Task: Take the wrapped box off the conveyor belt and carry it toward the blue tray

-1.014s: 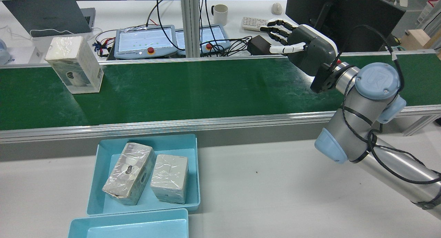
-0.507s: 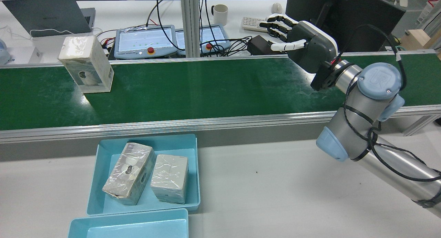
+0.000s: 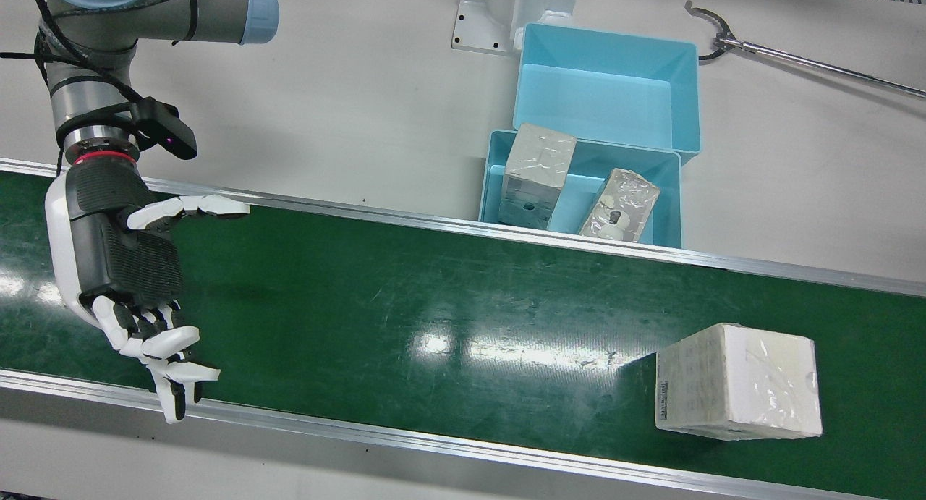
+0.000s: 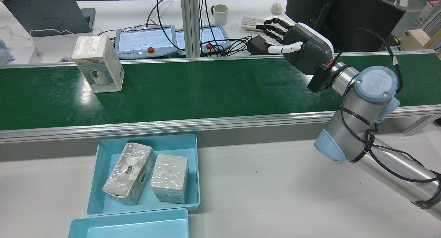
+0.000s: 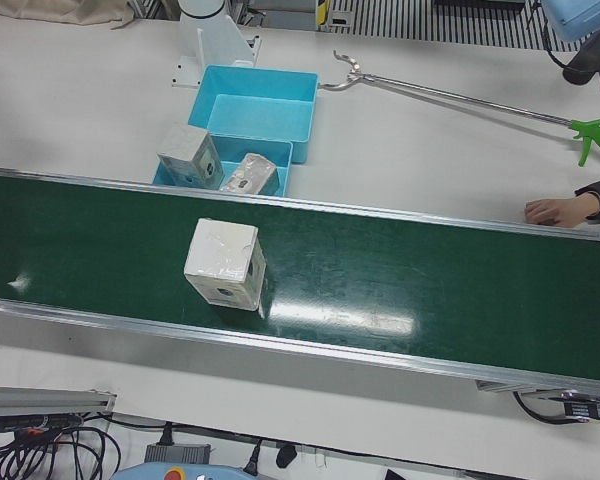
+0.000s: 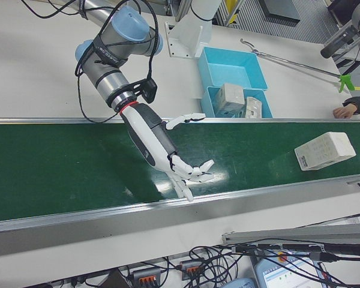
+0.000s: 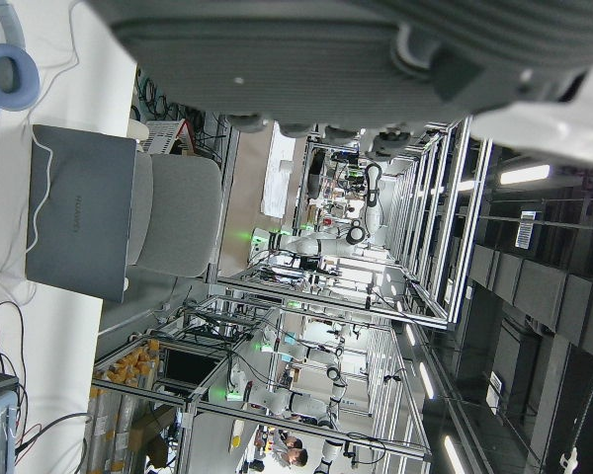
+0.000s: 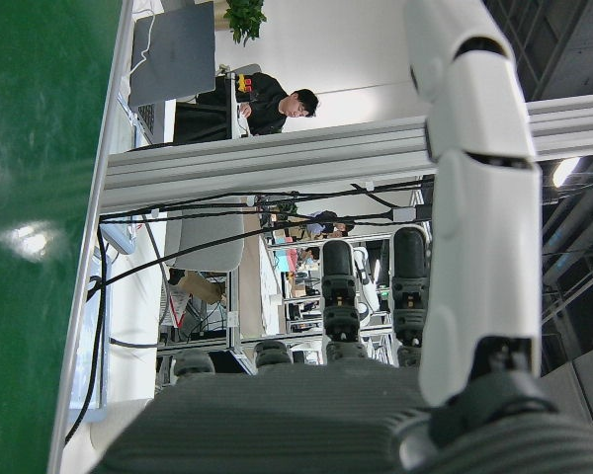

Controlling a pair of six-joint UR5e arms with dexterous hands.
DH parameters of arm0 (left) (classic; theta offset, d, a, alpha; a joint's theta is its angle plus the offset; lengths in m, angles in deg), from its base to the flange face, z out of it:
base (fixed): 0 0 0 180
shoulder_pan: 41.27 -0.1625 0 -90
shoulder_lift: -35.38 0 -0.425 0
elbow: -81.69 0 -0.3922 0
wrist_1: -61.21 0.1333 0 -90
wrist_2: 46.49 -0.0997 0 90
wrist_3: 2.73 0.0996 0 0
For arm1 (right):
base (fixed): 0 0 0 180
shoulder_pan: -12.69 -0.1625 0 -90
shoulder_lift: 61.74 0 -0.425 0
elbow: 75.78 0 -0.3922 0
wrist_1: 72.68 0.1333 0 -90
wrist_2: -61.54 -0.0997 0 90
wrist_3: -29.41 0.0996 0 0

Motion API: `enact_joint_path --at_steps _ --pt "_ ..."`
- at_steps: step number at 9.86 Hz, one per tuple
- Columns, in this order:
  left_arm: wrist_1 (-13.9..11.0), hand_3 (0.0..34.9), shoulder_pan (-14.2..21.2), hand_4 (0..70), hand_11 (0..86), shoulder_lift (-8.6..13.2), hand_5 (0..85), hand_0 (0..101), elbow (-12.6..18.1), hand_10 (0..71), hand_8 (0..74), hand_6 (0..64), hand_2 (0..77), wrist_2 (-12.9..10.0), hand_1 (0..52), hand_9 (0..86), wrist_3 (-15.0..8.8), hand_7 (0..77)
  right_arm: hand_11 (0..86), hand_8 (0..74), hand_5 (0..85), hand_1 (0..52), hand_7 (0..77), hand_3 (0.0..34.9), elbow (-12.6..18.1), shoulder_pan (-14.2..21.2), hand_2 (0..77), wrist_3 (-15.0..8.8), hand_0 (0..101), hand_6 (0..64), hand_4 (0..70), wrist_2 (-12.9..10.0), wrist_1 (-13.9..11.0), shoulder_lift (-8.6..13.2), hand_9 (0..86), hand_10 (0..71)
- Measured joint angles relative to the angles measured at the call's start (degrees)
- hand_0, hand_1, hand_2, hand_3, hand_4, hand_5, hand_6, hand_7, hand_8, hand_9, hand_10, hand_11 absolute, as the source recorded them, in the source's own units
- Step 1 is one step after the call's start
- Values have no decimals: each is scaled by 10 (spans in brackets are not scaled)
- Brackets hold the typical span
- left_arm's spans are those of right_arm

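1. Since the earlier rear frames, the wrapped box point(image 4: 98, 63) has travelled rightward along the conveyor belt point(image 4: 206, 90); the right hand point(image 4: 298, 45) has shifted only slightly.
2. Right hand: released, fingers spread, holding nothing. It hovers above the belt's right part, palm toward the oncoming box, fingertips over the far rail.
3. Left hand: its own camera shows a broad part of its underside; it is released.
4. Wrapped box: upright on the belt's left part, nearer the far rail, well apart from the right hand.
5. Blue tray point(image 4: 100, 183): on the table just beside the near rail, holding two wrapped packages point(image 4: 129, 172). A second tray point(image 4: 131, 224) touches its near edge.
6. Bare belt lies between box and hand.
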Motion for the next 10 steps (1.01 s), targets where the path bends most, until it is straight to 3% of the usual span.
enact_joint_path --at_steps 4,6,9,10 --pt "0 0 0 0 0 0 11 0 0 5 0 0 5 0 0 0 0 0 16 0 387 153 245 173 -7 9 180 -2 492 44 131 -1 1 2 60 0" --pt "0 0 0 0 0 0 11 0 0 5 0 0 11 0 0 0 0 5 16 0 387 153 245 190 -8 10 180 -1 490 44 131 -1 1 2 60 0" --pt "0 0 0 0 0 0 11 0 0 5 0 5 5 0 0 0 0 0 16 0 387 153 251 190 -8 9 180 3 490 44 131 -2 1 2 60 0" --pt "0 0 0 0 0 0 11 0 0 5 0 5 11 0 0 0 0 0 16 0 387 153 256 173 -7 9 185 4 490 55 131 -2 1 2 60 0"
